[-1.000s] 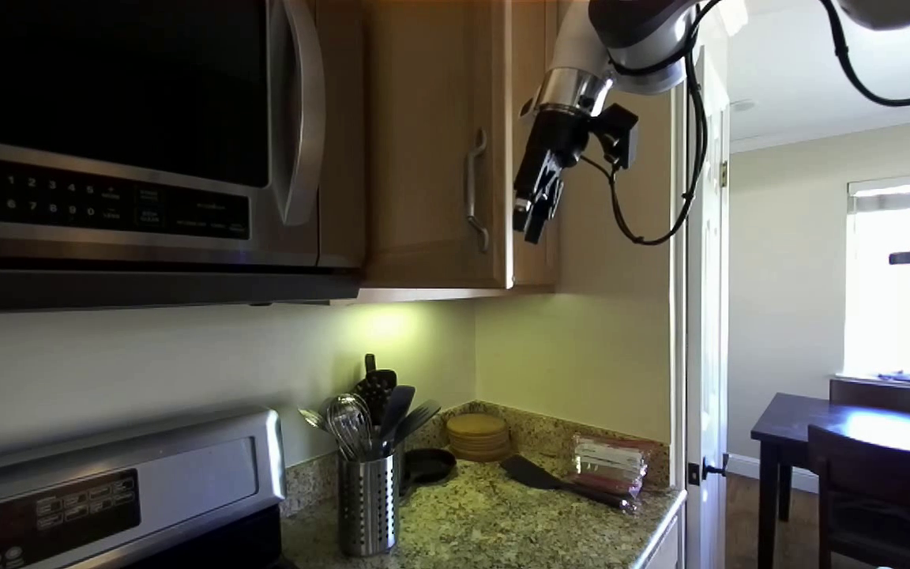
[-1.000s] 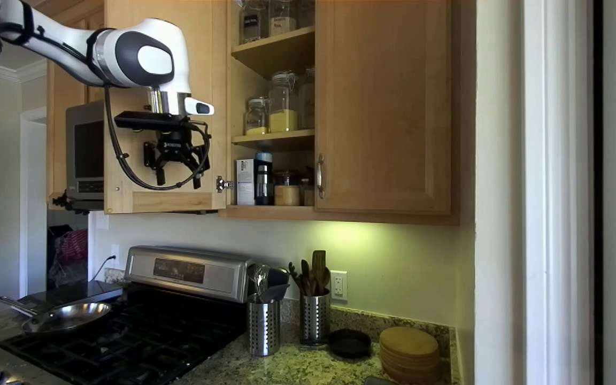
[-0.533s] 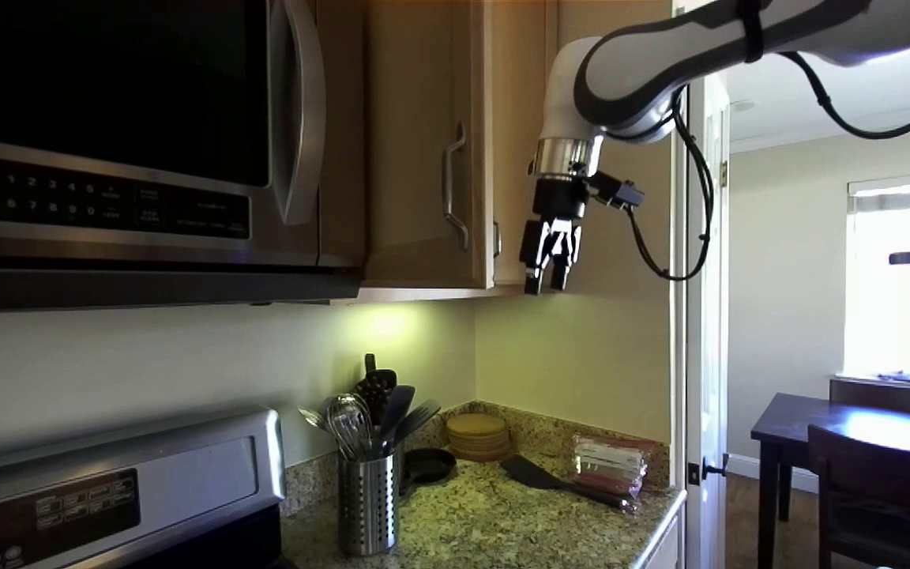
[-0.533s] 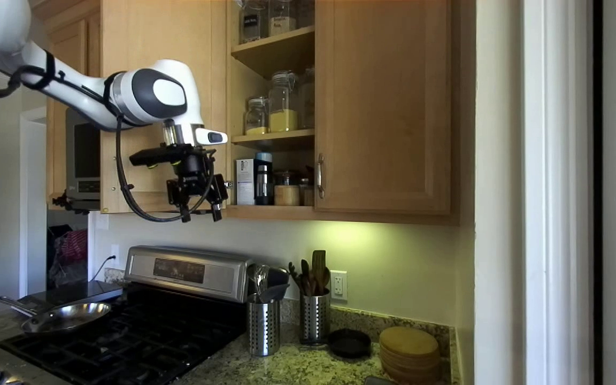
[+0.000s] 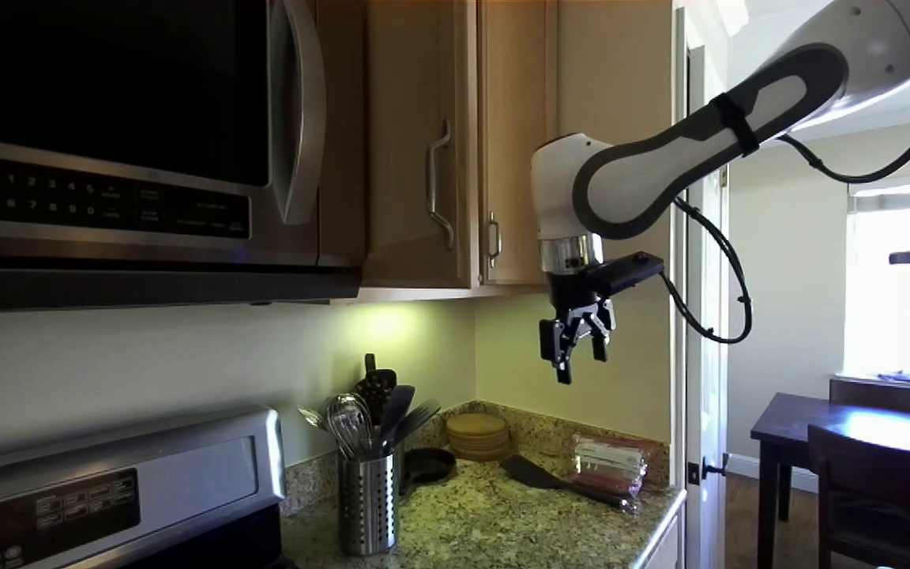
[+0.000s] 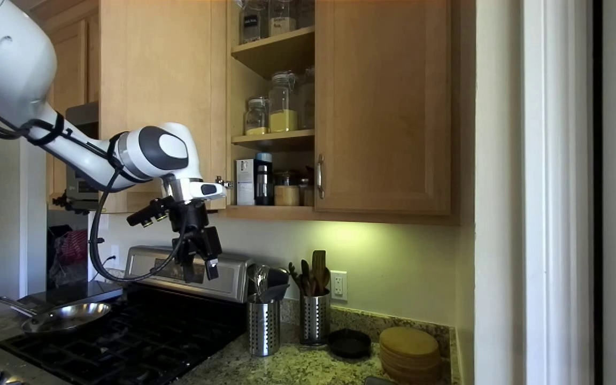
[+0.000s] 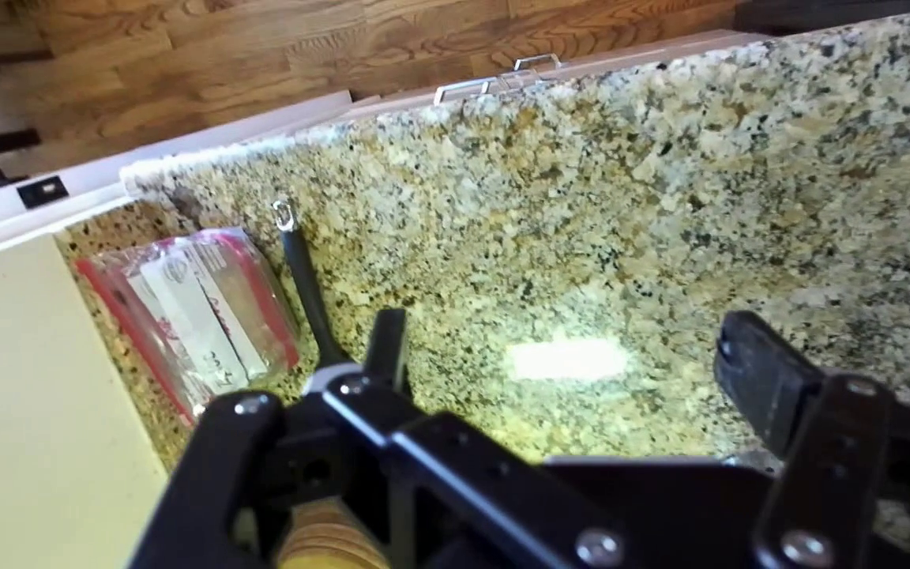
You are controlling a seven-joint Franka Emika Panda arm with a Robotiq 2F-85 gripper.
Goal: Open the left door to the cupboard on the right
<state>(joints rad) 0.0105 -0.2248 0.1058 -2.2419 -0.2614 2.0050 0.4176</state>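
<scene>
Evidently the left door (image 6: 163, 80) is swung out, roughly above the counter (image 5: 479, 521) edge by the stove (image 6: 131, 331); ease the wide-parted, empty gripper (image 7: 562, 324) toward the front edge, clear of the door.

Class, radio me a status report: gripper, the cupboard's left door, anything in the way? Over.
Gripper open, holding nothing, lower than the cupboard. Left door open, shelves showing. Nothing seen blocking the door. Over.

We see the hand (image 5: 581, 366) now lower than the cupboard (image 6: 270, 213), the left door (image 5: 411, 103) swung farther left and, in an exterior view, the handle (image 5: 494, 239) of the right door (image 5: 520, 134) come fully into sight.
</scene>
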